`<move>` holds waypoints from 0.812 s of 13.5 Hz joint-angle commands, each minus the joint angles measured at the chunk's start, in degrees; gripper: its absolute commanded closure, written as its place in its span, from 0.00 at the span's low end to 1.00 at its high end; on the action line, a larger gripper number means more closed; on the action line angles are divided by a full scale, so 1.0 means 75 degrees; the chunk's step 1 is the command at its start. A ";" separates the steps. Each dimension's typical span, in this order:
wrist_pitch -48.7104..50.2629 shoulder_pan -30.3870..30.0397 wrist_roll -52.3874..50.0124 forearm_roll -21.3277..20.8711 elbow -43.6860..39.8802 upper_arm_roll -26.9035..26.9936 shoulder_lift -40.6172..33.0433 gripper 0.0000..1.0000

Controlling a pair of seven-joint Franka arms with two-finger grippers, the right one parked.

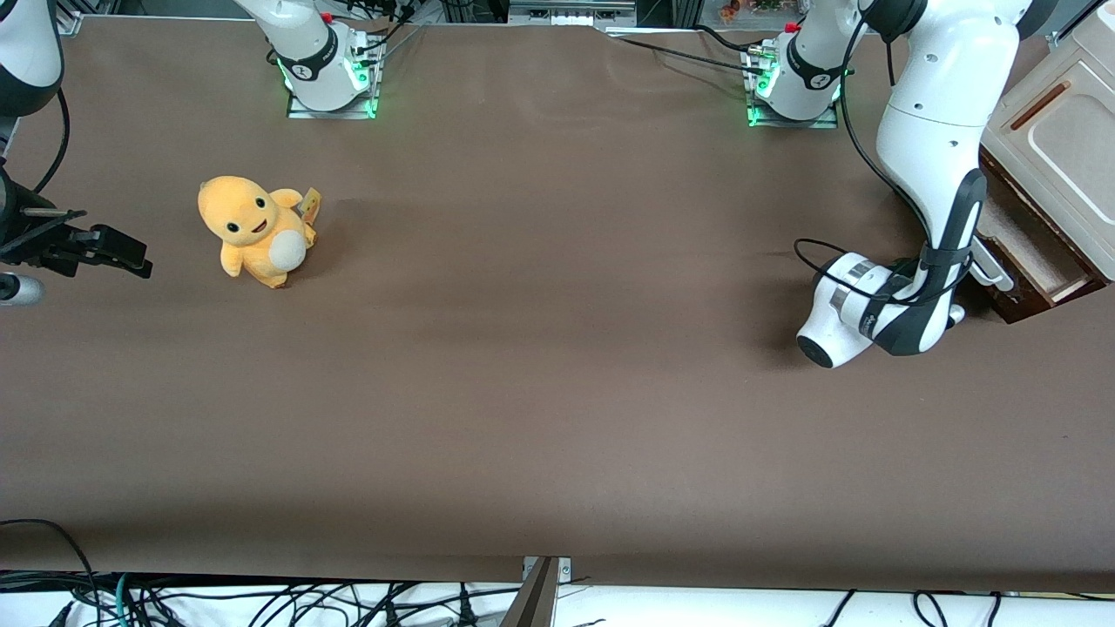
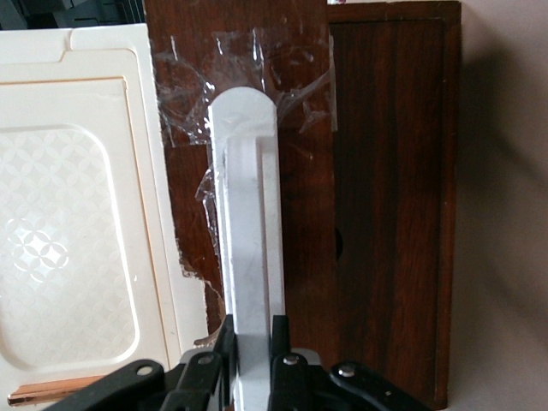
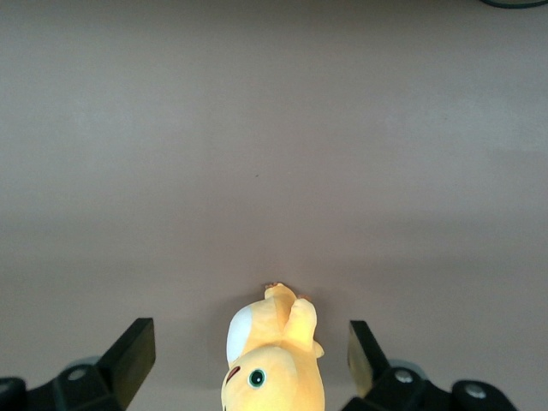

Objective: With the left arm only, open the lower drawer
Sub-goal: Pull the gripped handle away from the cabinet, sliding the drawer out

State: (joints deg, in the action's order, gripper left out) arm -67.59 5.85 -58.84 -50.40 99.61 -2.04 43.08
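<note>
1. Drawer handle (image 2: pixel 248 248) sits clamped between the gripper (image 2: pixel 254 355) fingers, its long bar running straight away from the wrist.
2. Lower drawer (image 1: pixel 1032 252) stands partly out, under the cream panel (image 1: pixel 1058 139) at the working arm's table end.

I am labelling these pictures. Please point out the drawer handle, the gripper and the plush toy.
drawer handle (image 2: pixel 248 214): left wrist view, middle of the bar.
gripper (image 2: pixel 254 342): left wrist view, between its fingertips, shut on the handle.
plush toy (image 1: pixel 253 228): front view, on its body.

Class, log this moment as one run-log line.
left arm | hand shut on handle | lower drawer partly open | plush toy untouched
</note>
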 commanded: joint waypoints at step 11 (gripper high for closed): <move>0.0340 0.0404 0.0462 0.0404 -0.0485 0.0038 0.0197 0.96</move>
State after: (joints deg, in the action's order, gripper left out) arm -67.38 7.68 -58.55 -49.56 98.18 -2.05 43.78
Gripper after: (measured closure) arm 0.815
